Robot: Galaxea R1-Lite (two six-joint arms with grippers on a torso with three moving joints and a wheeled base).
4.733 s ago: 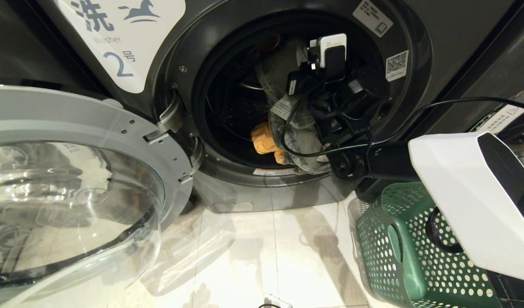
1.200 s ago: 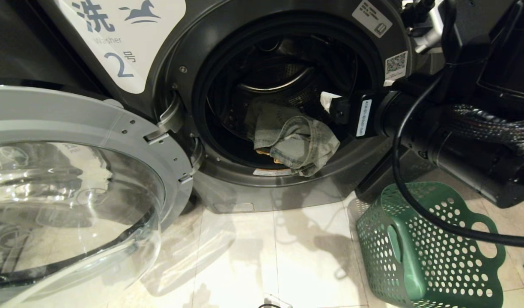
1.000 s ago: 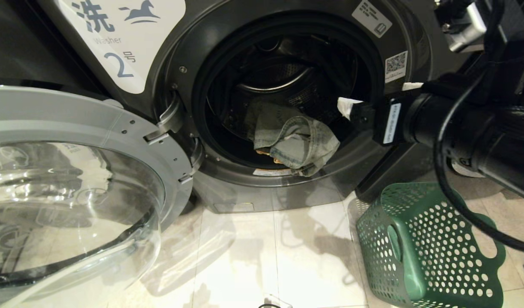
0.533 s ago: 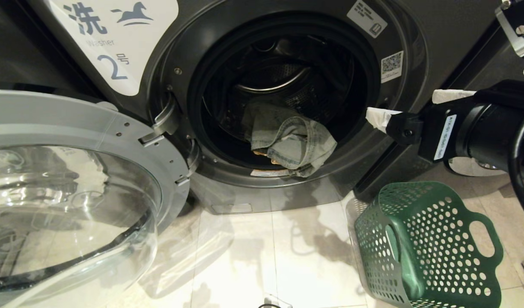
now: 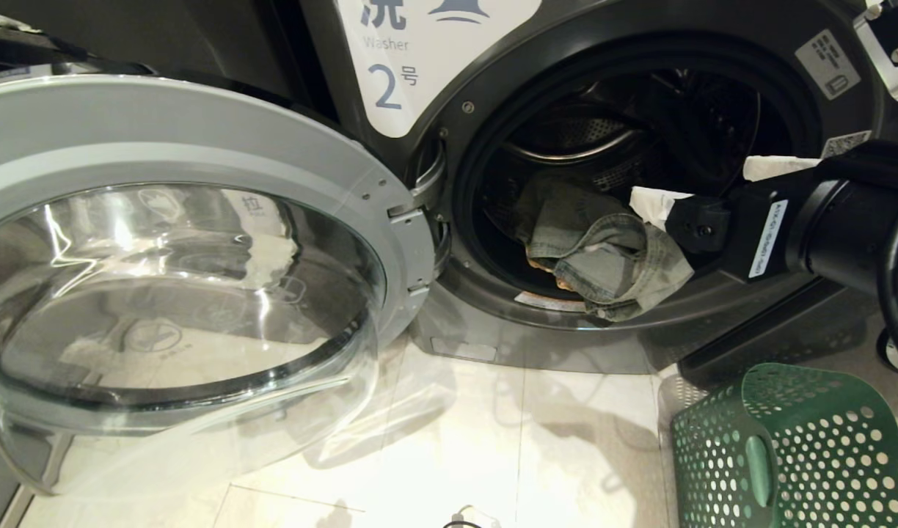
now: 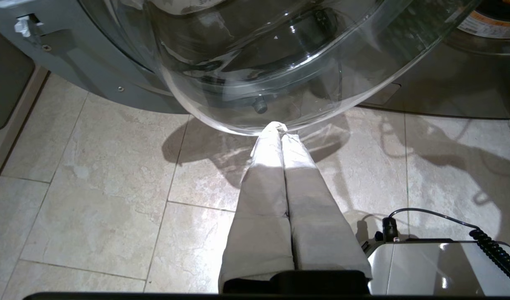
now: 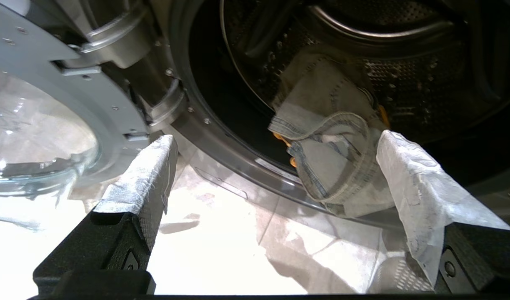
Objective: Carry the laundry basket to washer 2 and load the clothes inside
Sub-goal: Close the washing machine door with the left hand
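Now washer 2 [image 5: 625, 183] fills most of the head view, its big glass door [image 5: 177, 293] swung wide to the robot's left, a heavy rigid thing that needs no handling yet. Next in size, the green laundry basket [image 5: 801, 447] stands on the tiled floor just to the right of the drum mouth; it looks light and stiff, best taken by its oval handles. Inside the drum lies the grey denim garment [image 5: 603, 253], soft and limp, with one fold drooping over the door gasket and a bit of the yellow garment [image 7: 280, 137] peeking from under it. That hanging fold is probably the place to pinch and push inward, since loose cloth may catch in the door. Right claw [image 7: 276, 175] hangs before the opening, spread wide and empty. Left claw [image 6: 276, 129] is pressed together, empty, low over the floor under the door
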